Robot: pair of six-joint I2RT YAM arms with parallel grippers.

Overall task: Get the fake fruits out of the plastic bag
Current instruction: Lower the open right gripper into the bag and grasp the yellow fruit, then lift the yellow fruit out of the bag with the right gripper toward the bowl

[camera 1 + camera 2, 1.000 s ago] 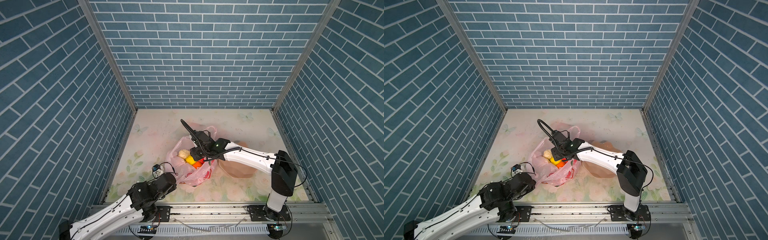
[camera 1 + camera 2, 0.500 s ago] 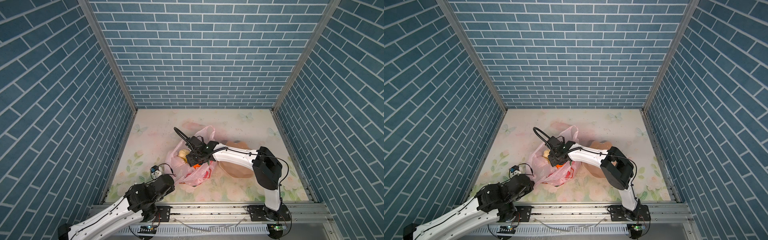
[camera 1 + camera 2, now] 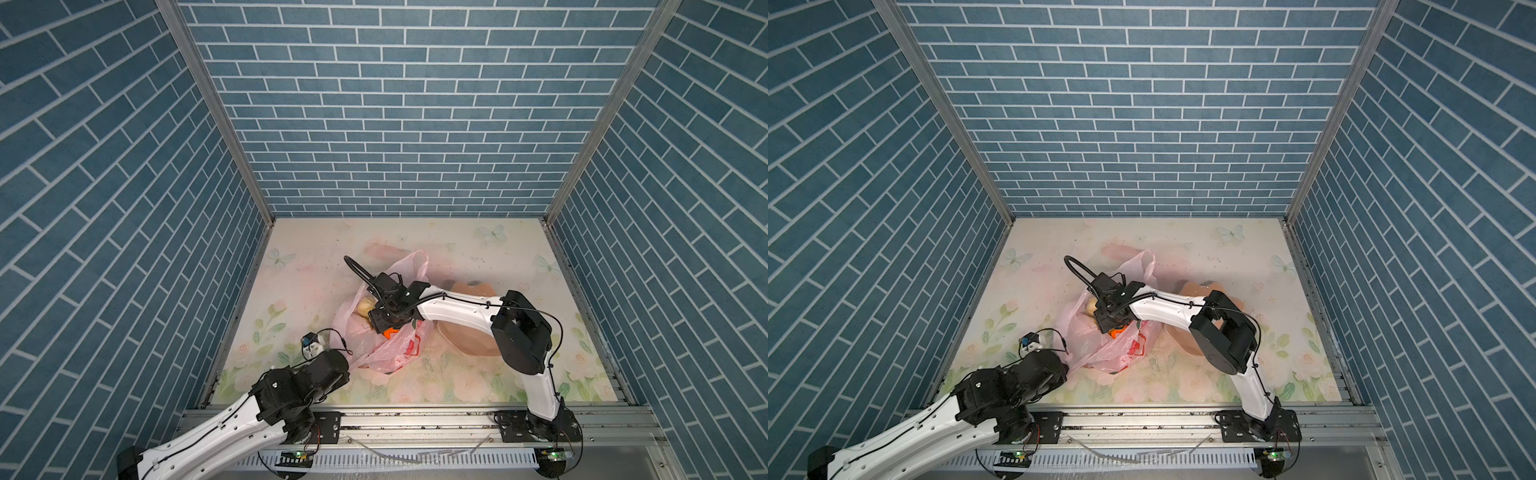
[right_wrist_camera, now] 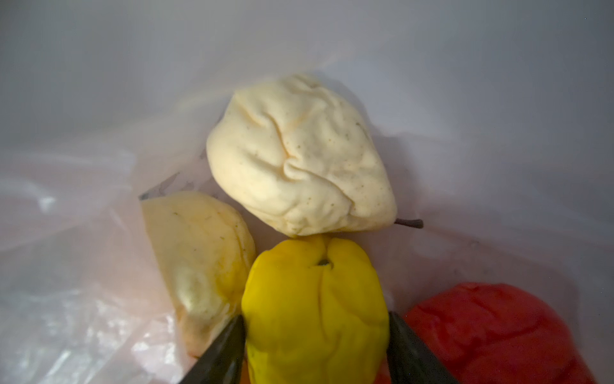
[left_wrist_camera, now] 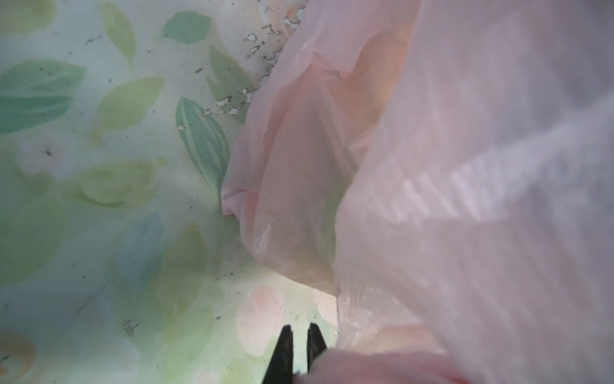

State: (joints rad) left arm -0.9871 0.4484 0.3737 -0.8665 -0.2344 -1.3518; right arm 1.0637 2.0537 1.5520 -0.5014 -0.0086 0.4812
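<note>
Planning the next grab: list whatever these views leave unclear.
- How many fake fruits: in both top views the right arm and plastic bag folds hide most.
- Right gripper contact on the yellow fruit: right wrist view, frame edge cuts the fingers.
- Left gripper hold on the bag: left wrist view, plastic drapes over its base.

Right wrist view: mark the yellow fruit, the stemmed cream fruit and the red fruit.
yellow fruit (image 4: pixel 315 299), right wrist view, centre of its creased face
stemmed cream fruit (image 4: pixel 299 156), right wrist view, wrinkled middle
red fruit (image 4: pixel 491 329), right wrist view, visible top

White arm links (image 3: pixel 453 309), bulky black joints (image 3: pixel 519 336), thin black cables (image 3: pixel 360 270)
</note>
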